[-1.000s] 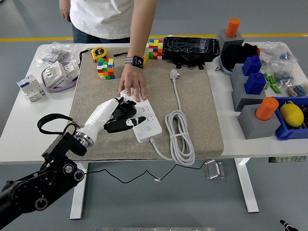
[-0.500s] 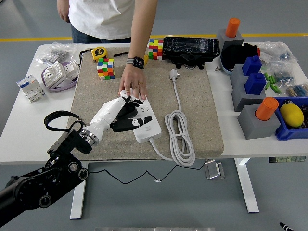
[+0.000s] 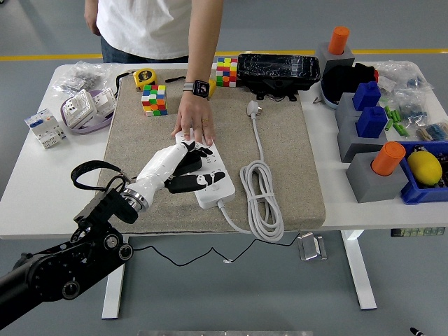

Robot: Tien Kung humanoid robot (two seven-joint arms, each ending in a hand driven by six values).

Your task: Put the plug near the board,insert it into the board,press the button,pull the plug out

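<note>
The robot's left hand (image 3: 178,168), white-shelled on its back with black fingers (image 3: 183,183), lies over the near-left part of the white power strip (image 3: 210,178). The fingers are partly extended and loosely spread, their tips resting on the strip's top face; they hold a black plug between them and the thumb. The right hand is out of view.

A person's hand (image 3: 194,122), with a dark watch (image 3: 200,88) on the wrist, presses flat on the far end of the same strip, fingers spread and pointing toward the robot, just beyond the robot's fingertips.

The strip is a long, flat, smooth plastic block lying at an angle on a coarse beige fabric mat (image 3: 280,161) that covers the middle of the white tabletop (image 3: 42,182). Its white cable (image 3: 262,199) leaves the near end, loops into a loose oval coil to the right, then runs straight away to the white plug (image 3: 253,108), which lies unplugged on the mat near its far edge, well apart from the strip.

Two multicoloured puzzle cubes (image 3: 155,99) sit at the mat's far edge, beside a yellow tape measure (image 3: 143,77) and a black glossy box (image 3: 278,70). Grey blocks with orange (image 3: 388,157) and blue tops stand on the right.
</note>
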